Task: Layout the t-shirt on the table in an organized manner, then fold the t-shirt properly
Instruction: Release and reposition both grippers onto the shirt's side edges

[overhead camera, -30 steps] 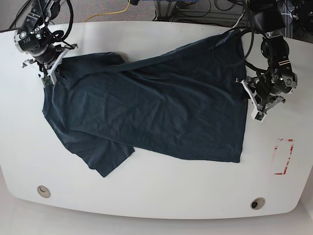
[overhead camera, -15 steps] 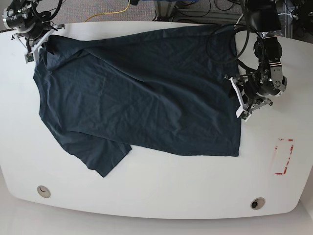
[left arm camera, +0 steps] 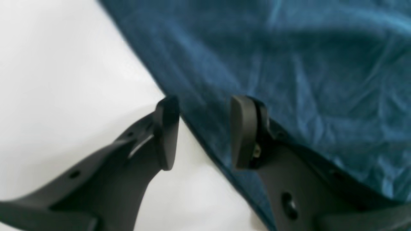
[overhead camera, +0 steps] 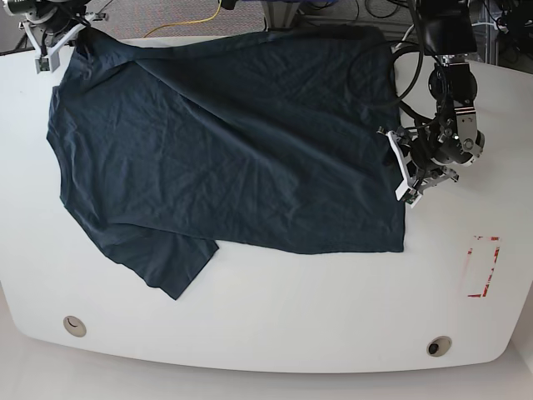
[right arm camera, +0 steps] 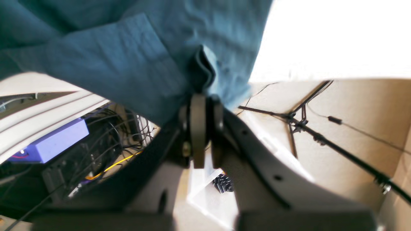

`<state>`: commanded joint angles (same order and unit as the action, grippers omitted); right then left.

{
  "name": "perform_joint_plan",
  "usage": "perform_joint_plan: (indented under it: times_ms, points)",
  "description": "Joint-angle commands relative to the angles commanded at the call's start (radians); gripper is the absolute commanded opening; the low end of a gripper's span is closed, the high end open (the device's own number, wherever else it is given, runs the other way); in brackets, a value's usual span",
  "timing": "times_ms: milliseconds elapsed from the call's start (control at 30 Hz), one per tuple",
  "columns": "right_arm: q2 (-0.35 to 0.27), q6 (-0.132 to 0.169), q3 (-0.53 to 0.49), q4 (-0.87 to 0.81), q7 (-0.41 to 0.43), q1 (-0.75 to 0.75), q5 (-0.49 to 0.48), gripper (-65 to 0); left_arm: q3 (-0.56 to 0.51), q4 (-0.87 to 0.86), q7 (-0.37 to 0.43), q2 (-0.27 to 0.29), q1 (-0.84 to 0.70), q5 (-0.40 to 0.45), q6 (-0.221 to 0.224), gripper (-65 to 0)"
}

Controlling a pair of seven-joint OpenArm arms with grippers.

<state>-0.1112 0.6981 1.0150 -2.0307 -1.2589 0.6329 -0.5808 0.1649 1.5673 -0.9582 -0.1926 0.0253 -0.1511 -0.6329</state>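
Note:
The dark navy t-shirt (overhead camera: 225,150) lies spread over most of the white table (overhead camera: 275,317), with one sleeve at the front left. At the table's far left corner my right gripper (overhead camera: 60,42) is shut on a bunched fold of the t-shirt (right arm camera: 128,48); in the right wrist view this gripper (right arm camera: 202,96) has its pads pressed together on the cloth. My left gripper (overhead camera: 400,171) is at the shirt's right edge. In the left wrist view that gripper (left arm camera: 204,102) is open, with the t-shirt (left arm camera: 289,64) edge running through the gap.
A red tape rectangle (overhead camera: 483,267) marks the table at the right. Two round grommet holes (overhead camera: 75,325) (overhead camera: 438,346) sit near the front edge. Cables and equipment lie beyond the table's far edge.
My right gripper has pulled its corner of the shirt back and to the left, opening the folded upper part flat. My left gripper has shifted left with the shirt's right edge.

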Motion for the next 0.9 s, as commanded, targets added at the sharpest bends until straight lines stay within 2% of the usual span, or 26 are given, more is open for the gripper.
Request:
perform_joint_plan:
  times_ms: [67,100,133,167,233,333,467,600,900]
  points:
    - [0.014,0.000,0.020,0.000,-0.008,0.000,-0.002,-33.9,0.000,0.000,0.000,0.000,0.000,0.000,0.000,-41.3]
    - [0.018,0.000,0.026,0.000,-0.008,0.000,-0.002,-30.3,0.000,0.000,0.000,0.000,0.000,0.000,0.000,-41.3]
    - [0.025,0.000,0.037,-0.002,-0.006,0.000,-0.003,-21.9,0.000,0.000,0.000,0.000,0.000,0.000,0.000,-41.3]
    - [0.028,0.000,0.048,-0.002,-0.006,-0.002,-0.003,-17.0,0.000,0.000,0.000,0.000,0.000,0.000,0.000,-41.3]
    - [0.029,0.000,0.077,-0.002,-0.003,-0.005,-0.003,-7.6,0.000,0.000,0.000,0.000,0.000,0.000,0.000,-41.3]
    - [0.026,0.000,0.127,-0.002,0.011,-0.023,-0.003,0.0,-0.003,0.000,0.000,0.002,0.000,0.000,0.000,-41.3]
    - [0.008,0.000,0.193,0.000,0.035,-0.084,0.002,-2.2,-0.061,0.006,0.000,0.014,0.000,-0.002,0.000,-41.3]
    - [-0.035,0.000,0.178,0.003,0.037,-0.152,0.000,-4.8,-0.106,0.037,0.000,0.043,-0.005,-0.002,0.000,-41.3]
    - [-0.086,0.000,-0.091,0.006,0.037,-0.307,-0.002,-6.0,-0.141,0.074,-0.002,0.094,-0.046,0.000,0.000,-41.3]
